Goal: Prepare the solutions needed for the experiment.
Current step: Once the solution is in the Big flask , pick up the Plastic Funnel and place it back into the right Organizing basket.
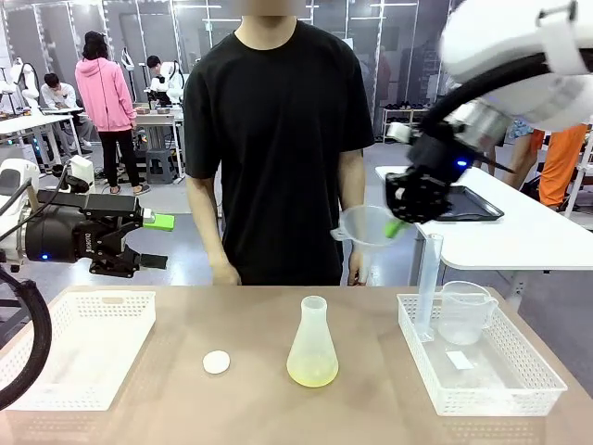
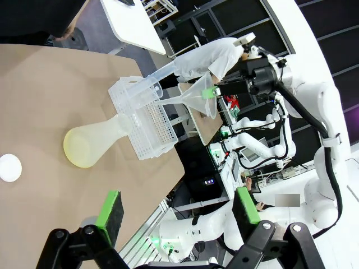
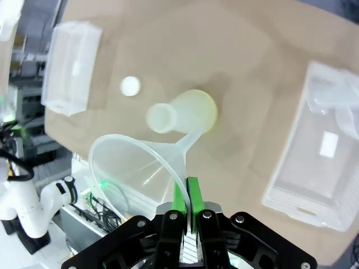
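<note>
**Asker:** Start on your left. What has that hand got?

**Me:** Nothing. My left gripper [image 1: 156, 241] hangs in the air by the left end of the table [image 1: 371, 320], near the white basket [image 1: 56, 311]. Its jaws are spread wide and empty.

**Asker:** And the middle?

**Me:** A small white cap [image 1: 216, 362] lies there. Just right of it the flask [image 1: 312, 338] stands upright, its neck uncovered. The solutions [image 1: 312, 374] are a shallow yellow-green pool in its bottom.

**Asker:** Your right?

**Me:** My right gripper [image 1: 404, 221] is pinched tight on the rim of the funnel [image 1: 361, 225]. I hold it high, above and right of the flask, well apart from its neck. Lower down, the measuring cylinder [image 1: 428, 287] and beaker [image 1: 463, 313] stand in the right-hand basket [image 1: 491, 400].

**Asker:** How far along?

**Me:** Late, I judge. The funnel is already out of the neck, and the pouring is all done.
</note>
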You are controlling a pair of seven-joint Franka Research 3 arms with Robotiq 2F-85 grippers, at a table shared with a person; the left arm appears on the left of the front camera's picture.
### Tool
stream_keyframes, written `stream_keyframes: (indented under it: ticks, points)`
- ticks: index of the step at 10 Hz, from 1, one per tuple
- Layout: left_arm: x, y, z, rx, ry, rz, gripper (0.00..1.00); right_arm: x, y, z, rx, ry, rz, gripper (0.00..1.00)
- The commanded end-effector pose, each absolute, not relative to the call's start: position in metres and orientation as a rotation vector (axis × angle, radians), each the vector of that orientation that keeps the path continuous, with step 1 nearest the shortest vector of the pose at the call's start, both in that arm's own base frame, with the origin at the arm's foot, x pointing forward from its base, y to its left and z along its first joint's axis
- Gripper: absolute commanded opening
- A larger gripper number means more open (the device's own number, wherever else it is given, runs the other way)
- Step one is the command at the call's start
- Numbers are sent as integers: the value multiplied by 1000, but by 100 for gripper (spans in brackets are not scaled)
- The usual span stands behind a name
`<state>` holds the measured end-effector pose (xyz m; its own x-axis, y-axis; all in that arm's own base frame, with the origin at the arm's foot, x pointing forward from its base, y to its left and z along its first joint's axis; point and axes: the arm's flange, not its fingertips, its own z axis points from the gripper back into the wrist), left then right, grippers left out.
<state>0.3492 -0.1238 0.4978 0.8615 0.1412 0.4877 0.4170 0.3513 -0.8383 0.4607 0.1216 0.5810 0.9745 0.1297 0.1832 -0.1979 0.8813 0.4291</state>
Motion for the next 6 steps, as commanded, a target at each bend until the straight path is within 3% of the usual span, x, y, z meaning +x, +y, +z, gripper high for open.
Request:
stream_keyframes:
  ticks: [1, 6]
  points:
    - [348, -125, 500, -1211, -528, -176, 100, 446, 75, 568, 452, -147, 91, 0]
    - [348, -125, 500, -1211, -528, -176, 100, 420, -21, 535, 460, -174, -97, 0]
